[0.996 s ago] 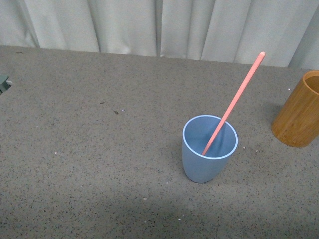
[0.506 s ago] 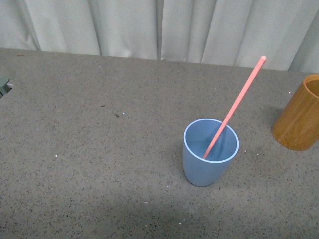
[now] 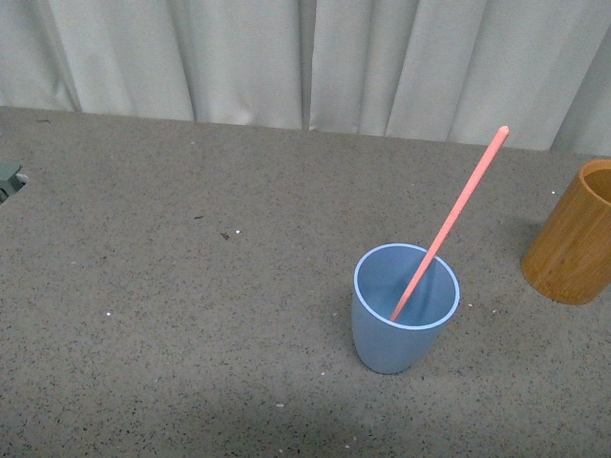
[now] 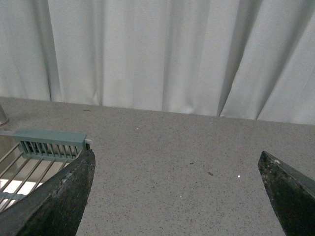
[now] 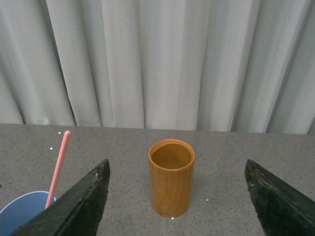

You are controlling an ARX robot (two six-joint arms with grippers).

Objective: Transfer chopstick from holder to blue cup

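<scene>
Chopstick now leaning inside blue cup, holder empty, view a bit shifted. Both grippers wide apart, holding nothing. Job looks done.

No text, label, brand, number or sign can be read in any view. The blue cup, the holder and the chopstick are seen to be plain, with nothing printed on them.
</scene>
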